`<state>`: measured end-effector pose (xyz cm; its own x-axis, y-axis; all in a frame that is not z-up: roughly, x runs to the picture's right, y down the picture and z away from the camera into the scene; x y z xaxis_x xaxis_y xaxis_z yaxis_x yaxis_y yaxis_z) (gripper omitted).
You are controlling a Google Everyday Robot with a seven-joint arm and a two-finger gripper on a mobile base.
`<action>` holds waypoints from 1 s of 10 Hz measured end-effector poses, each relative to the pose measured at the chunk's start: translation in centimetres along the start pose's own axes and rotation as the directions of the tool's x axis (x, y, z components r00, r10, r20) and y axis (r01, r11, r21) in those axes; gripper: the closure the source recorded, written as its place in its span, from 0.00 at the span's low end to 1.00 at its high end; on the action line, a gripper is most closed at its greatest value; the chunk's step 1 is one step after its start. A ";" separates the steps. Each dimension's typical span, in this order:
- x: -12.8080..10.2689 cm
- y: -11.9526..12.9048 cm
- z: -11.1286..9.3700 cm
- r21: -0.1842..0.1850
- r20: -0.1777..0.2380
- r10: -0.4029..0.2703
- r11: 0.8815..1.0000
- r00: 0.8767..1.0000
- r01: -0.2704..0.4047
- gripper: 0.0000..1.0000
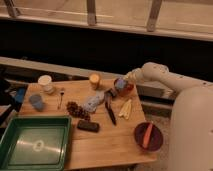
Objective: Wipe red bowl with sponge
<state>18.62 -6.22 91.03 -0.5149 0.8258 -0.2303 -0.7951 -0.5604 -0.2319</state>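
Orange-red bowl [128, 89], glossy-rimmed, beneath pincer [118, 87] apparently clamped on light-blue sponge [120, 82].

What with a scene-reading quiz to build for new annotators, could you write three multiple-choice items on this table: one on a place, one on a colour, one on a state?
1. Where is the gripper?
A. At the near left corner of the table
B. At the red bowl, on the table's far right part
C. Off the table, down by the floor

2. What colour is the tray?
A. Green
B. Red
C. White

3. How does the maroon bowl stand?
A. Upside down
B. Upright, with an orange object in it
C. On its side

Answers:
1 B: the arm reaches in from the right and ends at the red bowl, with the sponge there too.
2 A: its rim and floor are plainly green.
3 B: its opening faces up and the orange piece lies inside.
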 end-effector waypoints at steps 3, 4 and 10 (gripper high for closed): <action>-3.0 -1.3 -0.5 0.028 0.044 0.018 0.999 0.999 -0.019 0.82; -3.4 -1.2 0.1 0.027 0.041 0.016 0.999 0.999 -0.017 0.82; -2.1 3.5 5.8 -0.075 -0.047 -0.038 0.997 0.998 0.034 0.82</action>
<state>15.03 -9.51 96.21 -0.4687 0.8426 -0.2652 -0.7860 -0.5349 -0.3101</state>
